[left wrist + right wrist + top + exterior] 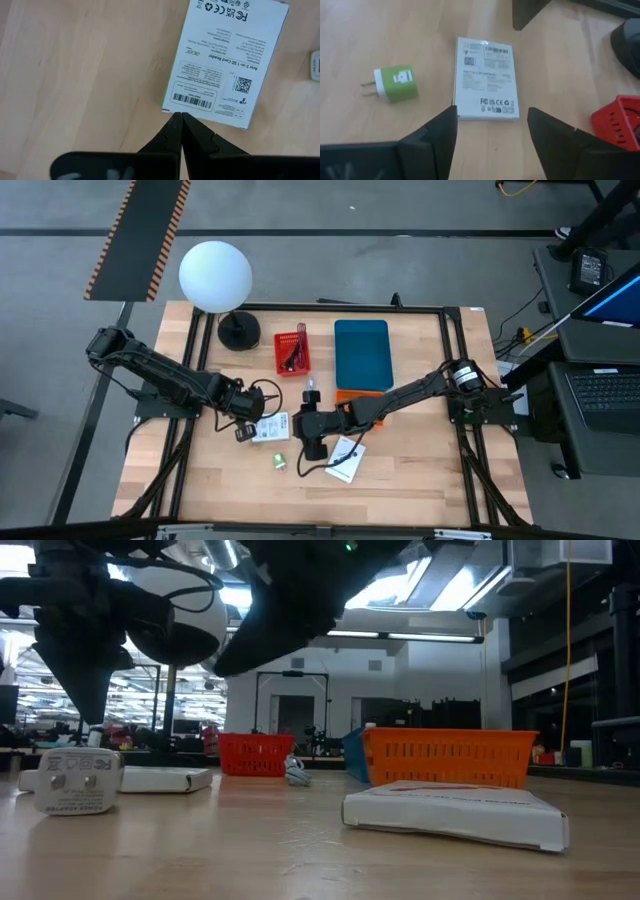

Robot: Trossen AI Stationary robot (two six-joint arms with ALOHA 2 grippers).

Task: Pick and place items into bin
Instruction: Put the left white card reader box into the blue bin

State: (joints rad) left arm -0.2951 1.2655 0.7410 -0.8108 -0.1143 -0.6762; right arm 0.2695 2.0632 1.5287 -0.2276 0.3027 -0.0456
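Observation:
My left gripper (pixel 247 418) (pixel 179 116) is shut and hovers over the table at the near edge of a white labelled box (pixel 272 427) (pixel 225 60) that lies flat. My right gripper (pixel 305 430) (pixel 492 125) is open and points slanting down at the same box (pixel 486 77) from the table's right, its fingers standing apart short of it. A green cube plug (pixel 280 463) (pixel 395 83) lies beside the box. Another white card box (pixel 345 458) (pixel 455 812) lies under the right arm.
A small red bin (pixel 292 352) (pixel 620 120) holds a dark cable. A blue bin (pixel 361 352) sits over an orange basket (pixel 450 755) at the far middle. The white globe lamp (pixel 215 275) and its black base (pixel 239 330) stand far left. A black cable (pixel 265 392) loops beside the left gripper.

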